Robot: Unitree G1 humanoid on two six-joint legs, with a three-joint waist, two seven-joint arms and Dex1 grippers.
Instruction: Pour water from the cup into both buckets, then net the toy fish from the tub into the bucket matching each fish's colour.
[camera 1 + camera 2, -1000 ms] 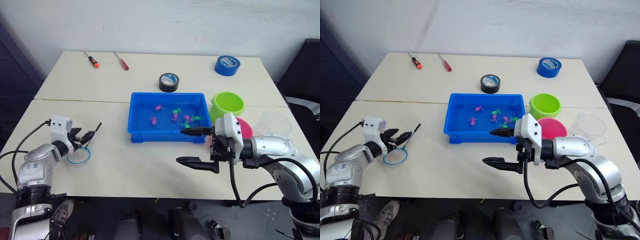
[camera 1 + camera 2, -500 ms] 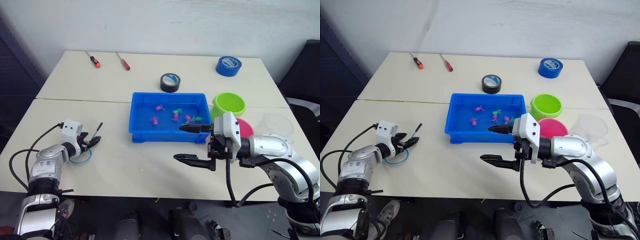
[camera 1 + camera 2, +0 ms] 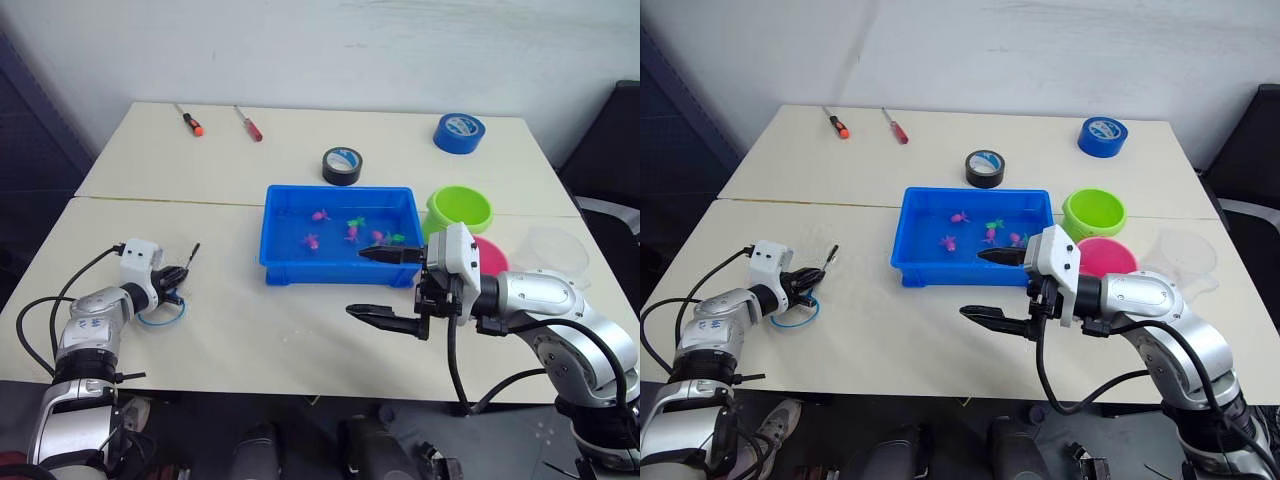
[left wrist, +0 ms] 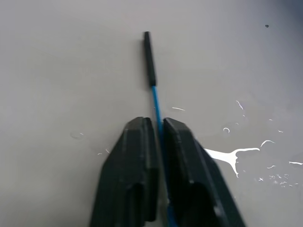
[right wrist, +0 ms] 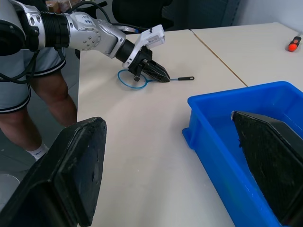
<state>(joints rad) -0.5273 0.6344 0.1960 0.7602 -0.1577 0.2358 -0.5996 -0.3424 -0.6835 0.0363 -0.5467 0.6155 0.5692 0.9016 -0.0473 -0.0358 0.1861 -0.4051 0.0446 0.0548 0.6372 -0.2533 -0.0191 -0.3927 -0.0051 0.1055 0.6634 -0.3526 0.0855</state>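
Note:
The net (image 3: 160, 314), a blue hoop on a thin handle (image 4: 150, 61), lies flat on the table's near left. My left gripper (image 3: 176, 277) is shut on the handle just behind its black end, with both fingers (image 4: 137, 156) pressed against it. In front of the blue tub (image 3: 300, 272), my right gripper (image 3: 355, 283) hovers wide open and empty. Small pink fish (image 3: 320, 214) and green fish (image 3: 352, 222) float in the tub. The green bucket (image 3: 458, 208), pink bucket (image 3: 492, 255) and clear cup (image 3: 552, 248) stand to the tub's right, behind my right arm.
A black tape roll (image 3: 342, 165), a blue tape roll (image 3: 459, 131) and two screwdrivers (image 3: 190, 120) lie at the far side. A seam runs between the two tables. A person's legs (image 5: 23, 94) stand at the near-left table edge.
My left gripper has lowered onto the net's handle and gone from open to shut on it. The right gripper has barely moved.

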